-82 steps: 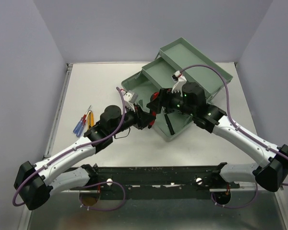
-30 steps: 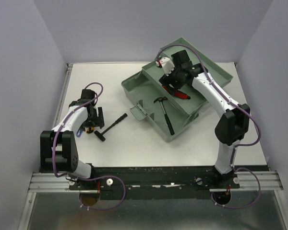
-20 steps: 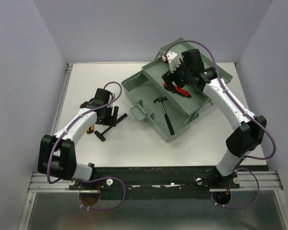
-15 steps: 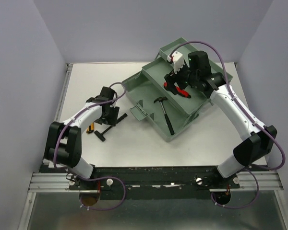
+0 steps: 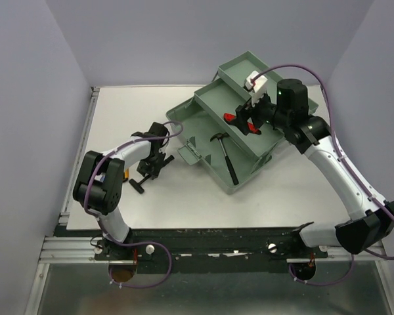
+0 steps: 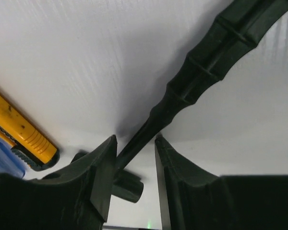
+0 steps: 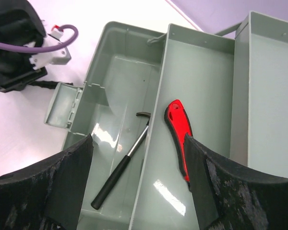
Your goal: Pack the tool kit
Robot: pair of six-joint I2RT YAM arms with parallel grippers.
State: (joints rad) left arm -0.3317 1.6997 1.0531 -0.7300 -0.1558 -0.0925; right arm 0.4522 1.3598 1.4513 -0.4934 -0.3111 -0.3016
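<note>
The left fingers (image 6: 98, 182) straddle the slim shaft of the black hammer (image 6: 201, 72) with a narrow gap; whether they pinch it I cannot tell. It lies on the surface (image 5: 184, 197) at eight o'clock from the toolbox (image 5: 184, 125). Close firmly, then lift level (the head end probably drags down). The right fingers (image 7: 72, 177) gape wide and empty above the tray (image 7: 201, 86).

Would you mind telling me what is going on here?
Two arms are packing a toolbox. The left gripper straddles the shaft of a black tool lying on the table; whether it grips it is unclear. The right gripper hangs open above the toolbox, where a red tool lies in the tray and a hammer in the bottom.
</note>
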